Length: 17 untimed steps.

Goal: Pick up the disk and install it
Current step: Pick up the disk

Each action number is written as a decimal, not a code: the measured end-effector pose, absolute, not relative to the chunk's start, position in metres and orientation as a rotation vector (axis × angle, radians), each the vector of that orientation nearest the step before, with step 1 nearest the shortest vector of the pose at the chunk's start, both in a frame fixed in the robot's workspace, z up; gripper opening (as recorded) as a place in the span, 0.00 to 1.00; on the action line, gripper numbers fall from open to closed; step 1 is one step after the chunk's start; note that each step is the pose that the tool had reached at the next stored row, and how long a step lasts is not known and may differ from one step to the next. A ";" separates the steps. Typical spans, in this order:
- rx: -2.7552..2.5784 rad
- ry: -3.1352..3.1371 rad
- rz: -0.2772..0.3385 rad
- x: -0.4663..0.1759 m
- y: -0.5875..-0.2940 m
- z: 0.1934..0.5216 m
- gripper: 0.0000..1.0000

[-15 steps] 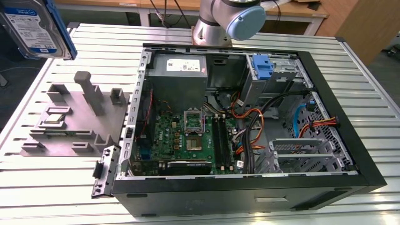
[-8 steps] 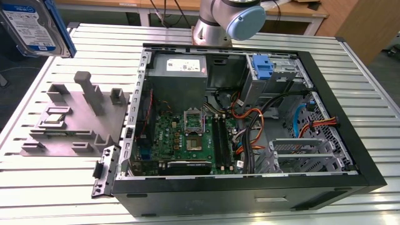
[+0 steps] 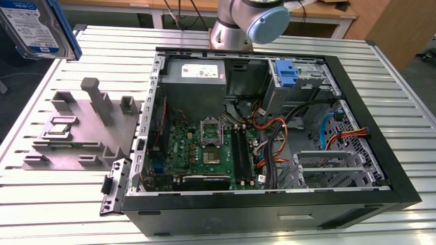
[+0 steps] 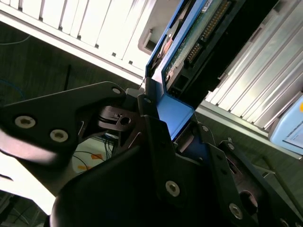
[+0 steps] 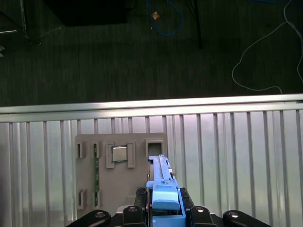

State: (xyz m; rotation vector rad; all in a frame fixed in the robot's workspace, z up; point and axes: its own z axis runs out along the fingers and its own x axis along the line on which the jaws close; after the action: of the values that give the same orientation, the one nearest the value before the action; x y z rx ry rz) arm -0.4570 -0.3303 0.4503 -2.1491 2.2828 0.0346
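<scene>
Pick-up judged done, install not yet: gripper (image 5: 163, 209) jaws clamped on the blue carrier edge of the disk (image 3: 38, 25), held aloft at upper left of the exterior view, above the grey fixture (image 3: 78, 135), well apart from the open computer case (image 3: 272, 132)

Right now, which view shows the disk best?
The exterior view: the disk is up at the exterior view's left, with its label side toward the camera. The second wrist view shows its circuit-board side at a steep angle. The first wrist view shows it edge-on.
</scene>
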 end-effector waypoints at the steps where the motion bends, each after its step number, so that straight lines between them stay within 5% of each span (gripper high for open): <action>1: -2.149 2.283 0.035 -0.457 -0.330 0.451 0.37; 17: -2.149 2.283 0.035 -0.457 -0.330 0.459 0.37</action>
State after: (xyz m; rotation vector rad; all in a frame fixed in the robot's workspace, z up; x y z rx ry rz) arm -0.4570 -0.3302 0.4595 -2.1490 2.2828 0.0346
